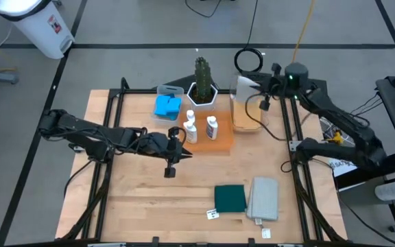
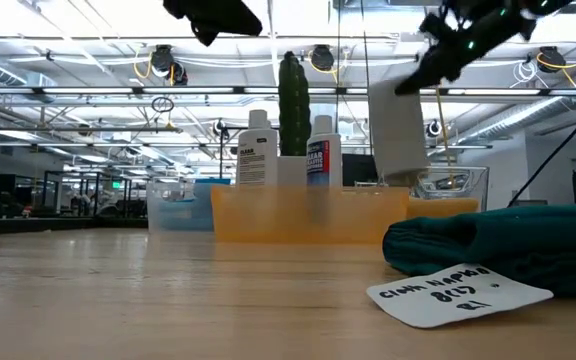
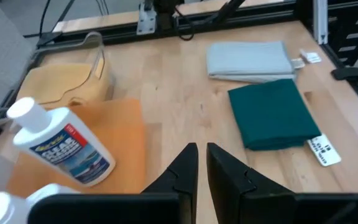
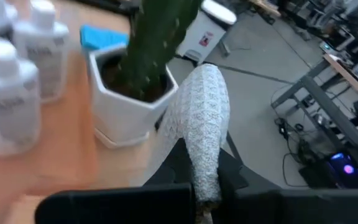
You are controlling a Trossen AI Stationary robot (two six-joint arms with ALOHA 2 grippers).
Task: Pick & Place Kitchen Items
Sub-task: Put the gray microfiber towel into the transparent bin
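left gripper [image 1: 171, 162] hung nearly closed and empty just beside the three white bottles [image 1: 201, 127] on the orange tray [image 1: 219, 142]. right gripper [image 1: 256, 85] was pinched on a pale cloth [image 1: 244, 87] over the clear bin [image 1: 247, 118]; it looked limp and light, best held by a bunched fold.

Dark green cloth [image 1: 230, 198], grey cloth [image 1: 264, 199]

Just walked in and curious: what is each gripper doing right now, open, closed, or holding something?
Left gripper: closed, holding nothing, above the bare table.
Right gripper: closed on a pale cloth, near the cactus.
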